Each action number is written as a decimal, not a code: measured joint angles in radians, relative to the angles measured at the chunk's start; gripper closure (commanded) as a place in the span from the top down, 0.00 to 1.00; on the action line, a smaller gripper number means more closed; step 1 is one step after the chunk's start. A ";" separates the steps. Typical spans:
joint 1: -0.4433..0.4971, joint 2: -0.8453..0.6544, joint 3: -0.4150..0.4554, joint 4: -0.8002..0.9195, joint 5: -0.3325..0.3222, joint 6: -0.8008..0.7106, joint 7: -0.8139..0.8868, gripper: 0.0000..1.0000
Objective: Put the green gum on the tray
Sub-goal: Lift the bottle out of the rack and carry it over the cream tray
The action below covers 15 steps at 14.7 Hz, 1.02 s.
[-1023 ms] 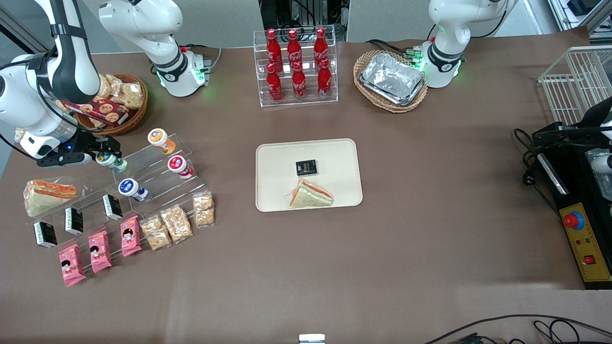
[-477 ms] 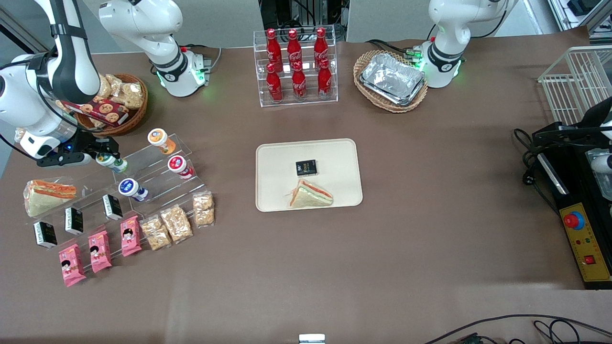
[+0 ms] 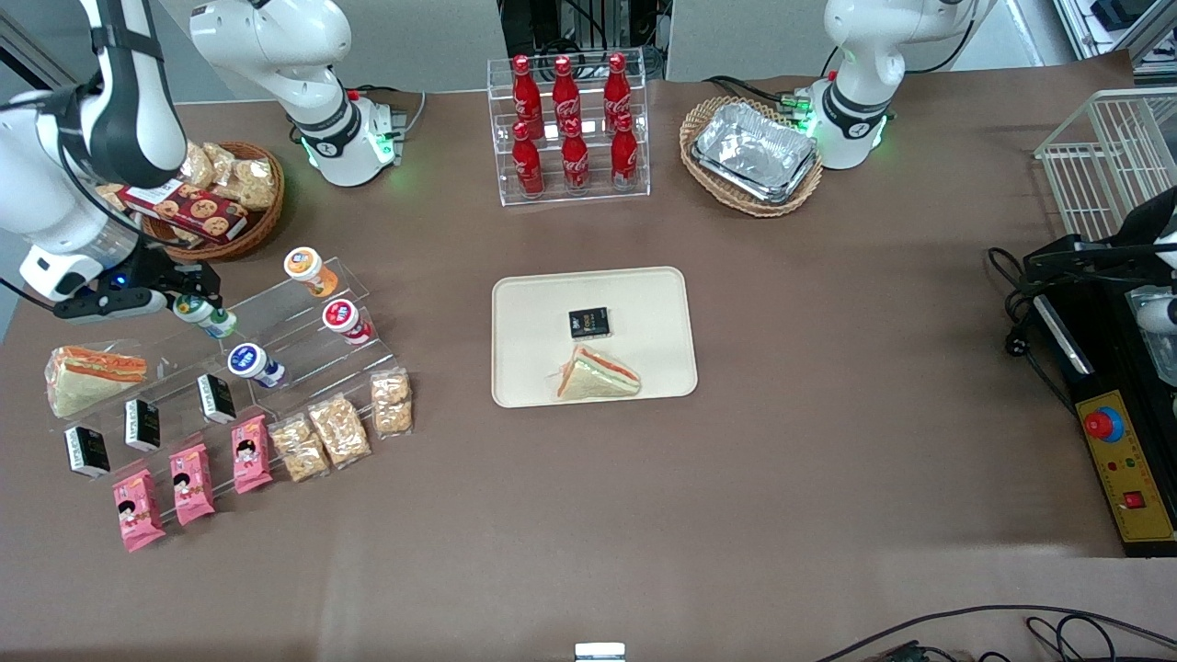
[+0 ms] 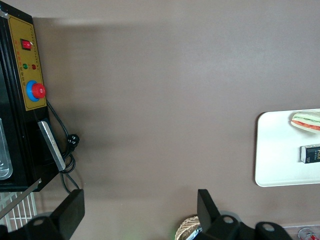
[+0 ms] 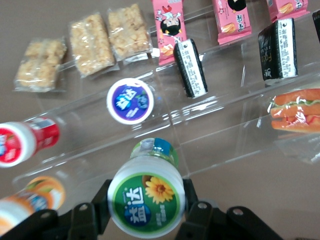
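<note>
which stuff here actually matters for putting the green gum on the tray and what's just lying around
Belongs to the job:
- green gum, held by the gripper above the clear display steps
- tray, mid-table, already holding a sandwich and a small black packet

Just lying about:
- blue-lidded bottle, red-lidded bottle, orange-lidded bottle
- cola bottles
- foil tray in wicker basket
- pink snack packs

green gum [image 5: 147,200] tilted in gripper [image 5: 145,212], cream tray [image 3: 524,303] well apart

Glossy white arm [image 3: 55,175], black joint bands, black pincer [image 3: 188,296], blue light.
</note>
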 measured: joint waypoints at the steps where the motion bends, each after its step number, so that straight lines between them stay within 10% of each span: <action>1: 0.002 -0.013 0.016 0.042 0.000 -0.076 0.019 0.00; 6: 0.027 -0.032 0.219 0.317 0.011 -0.381 0.255 0.00; 15: 0.049 0.189 0.635 0.410 0.087 -0.250 0.799 0.00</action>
